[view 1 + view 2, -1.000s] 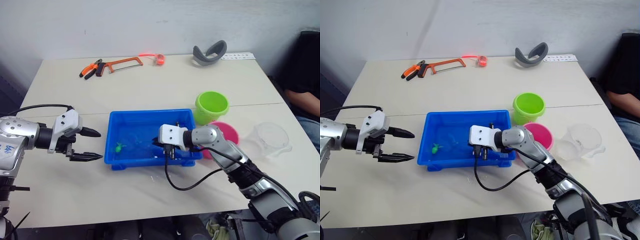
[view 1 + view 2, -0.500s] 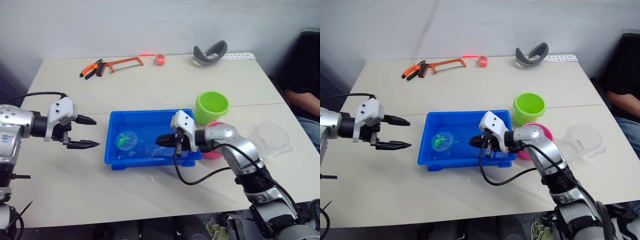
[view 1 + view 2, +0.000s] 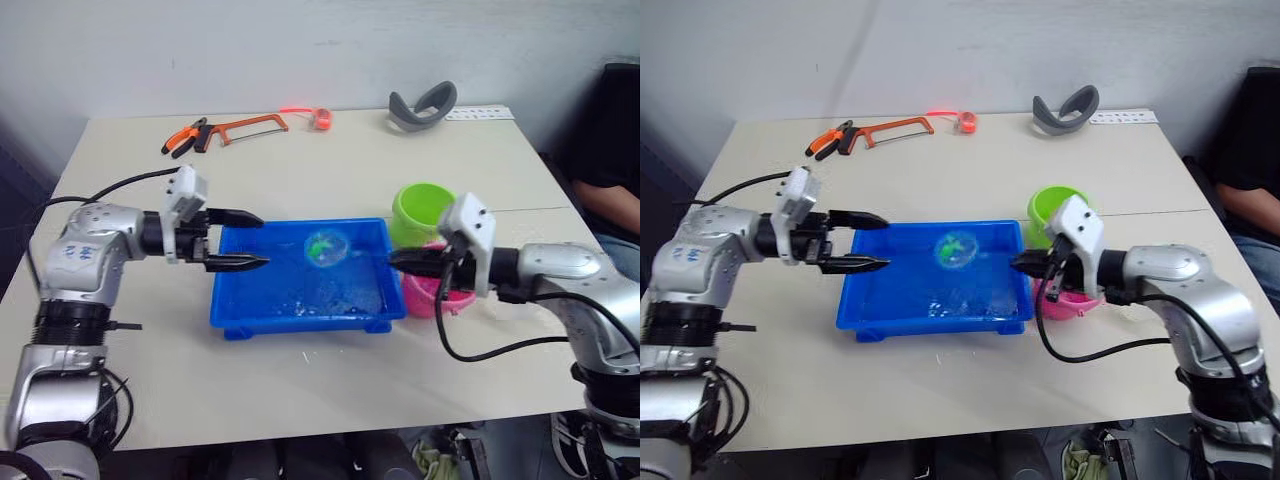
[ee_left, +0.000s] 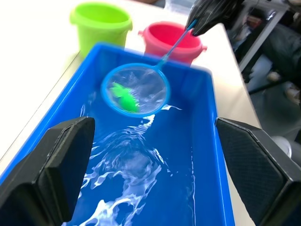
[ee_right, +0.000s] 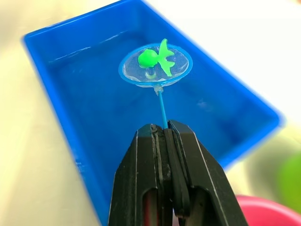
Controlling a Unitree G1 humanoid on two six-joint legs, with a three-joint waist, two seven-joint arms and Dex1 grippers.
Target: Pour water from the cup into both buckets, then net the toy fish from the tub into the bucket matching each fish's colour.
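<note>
The blue tub [image 3: 300, 322] of water sits mid-table. Above its far right part hangs the light-blue net [image 3: 325, 246], and one green toy fish [image 5: 155, 59] lies in the mesh. My right gripper [image 3: 395, 260] is shut on the net's thin handle, just over the pink bucket [image 3: 422, 295]. The lime green bucket [image 3: 424, 212] stands right behind the pink one. My left gripper [image 3: 262, 241] is open and empty at the tub's left rim, pointing across the water. The cup is hidden behind my right arm.
A hacksaw [image 3: 245, 126], orange pliers [image 3: 185, 138], a small orange-red item [image 3: 320, 119] and a grey curved piece [image 3: 422, 106] lie along the table's far side. A person in dark clothes [image 3: 610, 150] sits past the right edge.
My right gripper pulled back to the right and raised the net with the green fish out of the water. My left gripper moved right, up to the tub's left rim.
</note>
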